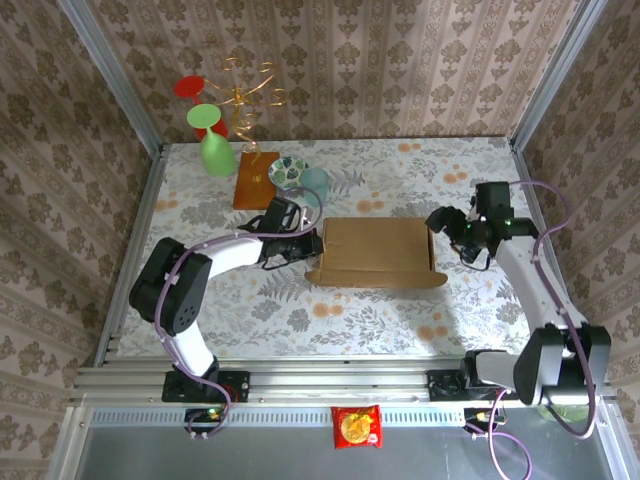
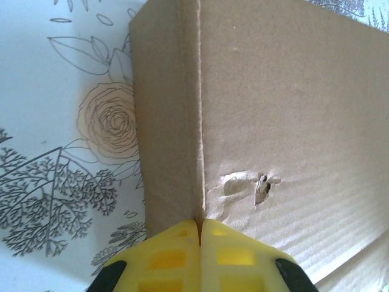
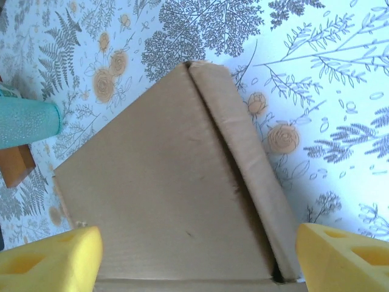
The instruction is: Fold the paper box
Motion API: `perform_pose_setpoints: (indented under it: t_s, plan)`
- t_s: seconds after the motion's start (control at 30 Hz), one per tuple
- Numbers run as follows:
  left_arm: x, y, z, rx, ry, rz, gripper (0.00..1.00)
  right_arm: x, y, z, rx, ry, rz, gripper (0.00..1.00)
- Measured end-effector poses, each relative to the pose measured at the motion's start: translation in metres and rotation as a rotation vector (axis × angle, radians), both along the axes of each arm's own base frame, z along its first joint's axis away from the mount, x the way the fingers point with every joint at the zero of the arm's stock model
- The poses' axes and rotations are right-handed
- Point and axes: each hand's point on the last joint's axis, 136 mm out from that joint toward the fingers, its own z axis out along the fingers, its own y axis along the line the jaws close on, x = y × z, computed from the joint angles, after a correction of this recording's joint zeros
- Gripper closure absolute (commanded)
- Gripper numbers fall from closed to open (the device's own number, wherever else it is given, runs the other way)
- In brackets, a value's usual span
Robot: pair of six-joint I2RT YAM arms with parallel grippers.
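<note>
Left fingers [image 2: 164, 258]: closed, your tips against the paper box [image 1: 380, 252] at its left-end crease.
Right fingers [image 3: 55, 261]: spread wide at the box's right end.
Box location: middle of the bench [image 1: 400, 320], between your arms.
Nearby: wooden slab [image 1: 250, 178], patterned dish [image 1: 287, 172], teal cup [image 1: 315, 180] just behind its left corner.

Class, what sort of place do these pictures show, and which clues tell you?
Probably a robot test cell dressed as a home: wallpapered walls in a metal frame, a flowered table, and a left arm and right arm bolted at its near edge.
</note>
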Motion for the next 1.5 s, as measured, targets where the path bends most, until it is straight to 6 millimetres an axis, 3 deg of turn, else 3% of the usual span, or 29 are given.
perform_pose_setpoints:
  t_s: [0.13, 0.33, 0.5, 0.73, 0.97, 1.2, 1.37, 1.5]
  plan:
    - [0.002, 0.006, 0.000, -0.017, 0.014, 0.001, 1.00, 0.014, 0.003, -0.022, 0.054, 0.050, 0.079, 0.13]
    - [0.004, 0.011, -0.001, -0.036, 0.023, 0.003, 1.00, 0.007, 0.010, -0.059, 0.162, 0.124, 0.146, 0.10]
    - [0.005, 0.014, 0.000, -0.042, 0.020, 0.001, 1.00, 0.002, 0.008, -0.071, 0.245, 0.098, 0.150, 0.10]
    - [0.006, 0.014, -0.001, -0.042, 0.018, 0.000, 1.00, 0.010, 0.024, -0.082, 0.371, 0.058, 0.166, 0.09]
    - [0.007, 0.015, -0.001, -0.048, 0.015, -0.012, 1.00, 0.004, 0.034, -0.105, 0.444, 0.077, 0.154, 0.10]
    - [0.012, 0.018, -0.001, -0.054, 0.002, -0.007, 1.00, 0.020, 0.053, -0.098, 0.539, -0.019, 0.176, 0.16]
    - [0.020, 0.024, -0.001, -0.058, -0.005, 0.016, 1.00, 0.026, 0.078, -0.088, 0.601, -0.051, 0.225, 0.23]
    - [0.023, 0.028, 0.000, -0.060, -0.008, 0.028, 0.98, 0.031, 0.082, -0.078, 0.642, -0.073, 0.217, 0.28]
